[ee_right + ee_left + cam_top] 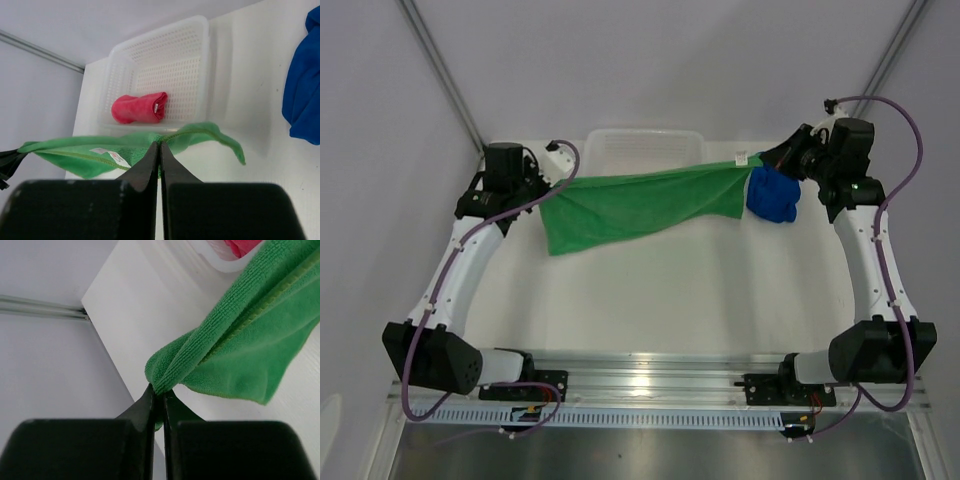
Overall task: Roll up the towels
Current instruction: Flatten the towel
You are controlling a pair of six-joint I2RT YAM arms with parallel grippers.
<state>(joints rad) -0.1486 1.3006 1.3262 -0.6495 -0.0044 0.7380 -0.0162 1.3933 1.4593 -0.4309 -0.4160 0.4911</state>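
Desk [670, 300]: white, with a mesh basket [645, 138] at its far edge.
Green towel [630, 205]: stretched just in front of the basket, long axis left to right, lower edge sagging.
Blue towel [773, 195]: crumpled, right of the basket.
Pink towel [140, 107]: rolled, inside the basket.
Left gripper [159, 399]: jaws pinched on the green towel's left corner.
Right gripper [160, 150]: jaws pinched on its tagged right corner.

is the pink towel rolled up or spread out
Rolled: the pink towel lies as a compact roll inside the basket, spiral end showing.
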